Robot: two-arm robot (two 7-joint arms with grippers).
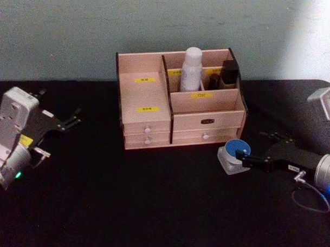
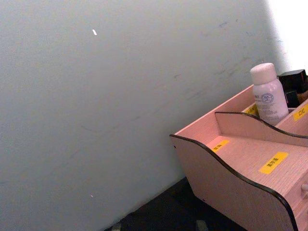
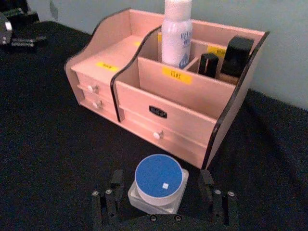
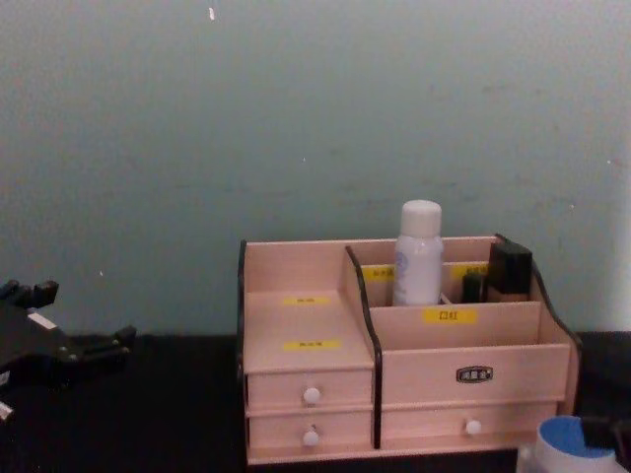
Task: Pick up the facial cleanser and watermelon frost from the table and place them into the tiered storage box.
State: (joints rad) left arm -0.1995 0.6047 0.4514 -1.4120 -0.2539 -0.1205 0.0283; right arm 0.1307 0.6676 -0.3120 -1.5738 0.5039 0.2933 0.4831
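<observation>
The tiered storage box (image 1: 149,120) (image 3: 183,110) (image 4: 463,370) (image 2: 226,183) stands at the back middle of the black table. A white bottle, the facial cleanser (image 1: 192,67) (image 3: 176,33) (image 4: 419,251) (image 2: 267,94), stands upright in one of its rear compartments. The watermelon frost (image 1: 231,156) (image 3: 159,180) (image 4: 562,448), a small clear jar with a round blue lid, sits on the table in front of the box's right end. My right gripper (image 1: 241,158) (image 3: 161,185) is open, its fingers still short of the jar and above it. My left gripper (image 1: 73,117) (image 4: 84,317) hangs open and empty at the far left.
Two dark cosmetic items (image 1: 229,71) (image 3: 236,55) (image 4: 508,271) stand in the box's rear right compartment. A pale green wall runs right behind the box. Bare black tabletop (image 1: 124,203) spreads in front of and left of the box.
</observation>
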